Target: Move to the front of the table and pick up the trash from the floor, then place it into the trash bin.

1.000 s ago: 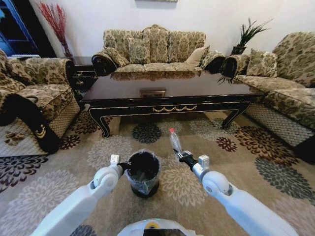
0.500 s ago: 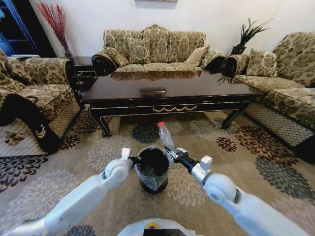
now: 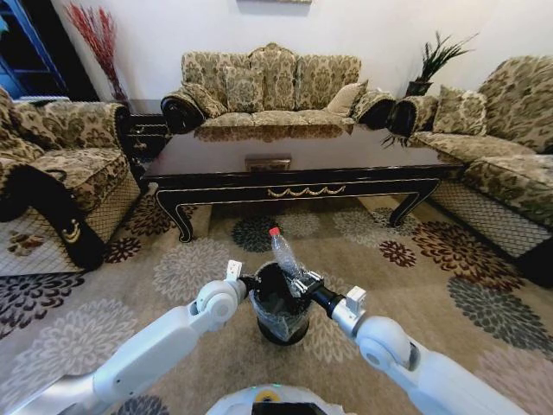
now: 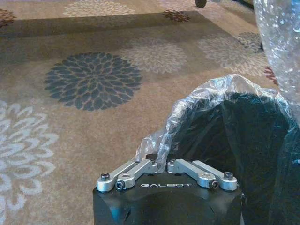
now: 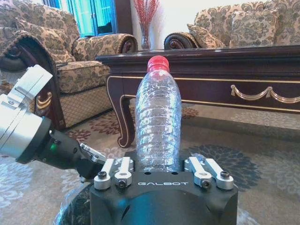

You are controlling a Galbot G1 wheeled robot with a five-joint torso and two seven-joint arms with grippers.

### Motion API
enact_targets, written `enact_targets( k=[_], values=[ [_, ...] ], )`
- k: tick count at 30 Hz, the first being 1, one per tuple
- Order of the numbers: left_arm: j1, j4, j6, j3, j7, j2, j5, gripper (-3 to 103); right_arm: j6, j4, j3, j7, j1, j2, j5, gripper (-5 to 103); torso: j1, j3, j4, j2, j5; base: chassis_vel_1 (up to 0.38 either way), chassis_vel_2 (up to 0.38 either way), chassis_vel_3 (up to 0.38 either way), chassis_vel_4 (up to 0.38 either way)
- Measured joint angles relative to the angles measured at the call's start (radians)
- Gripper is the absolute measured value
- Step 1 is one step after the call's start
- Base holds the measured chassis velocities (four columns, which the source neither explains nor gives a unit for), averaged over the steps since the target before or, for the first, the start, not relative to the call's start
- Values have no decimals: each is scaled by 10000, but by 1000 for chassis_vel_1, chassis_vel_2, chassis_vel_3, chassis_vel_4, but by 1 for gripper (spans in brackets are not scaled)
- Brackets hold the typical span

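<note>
Bottle first: it looks empty, thin-walled and ribbed, so you should expect it to be light, springy and a bit slick, and your right gripper is opening low on its body, letting it go red cap up over the bin's mouth in front of the table. Your left gripper is pinched shut on the bin's bag-lined rim. The left wrist view shows that pinch on the crinkled bag; the right wrist view shows the bottle seated upright between its fingers, which the head view leaves vague.
</note>
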Motion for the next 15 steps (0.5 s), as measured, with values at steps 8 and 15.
enact_targets(
  k=[8, 15],
  values=[
    [264, 16, -15, -248, 6, -3, 93, 4, -54, 21, 31, -4, -97, 47, 40, 75, 0, 0, 0, 0, -1, 0, 0, 0, 0],
    [629, -1, -18, -651, 22, 109, 179, 4, -71, 97, 99, -4, -295, 168, 10, 95, 0, 1, -1, 0, -2, 0, 0, 0, 0]
  ],
)
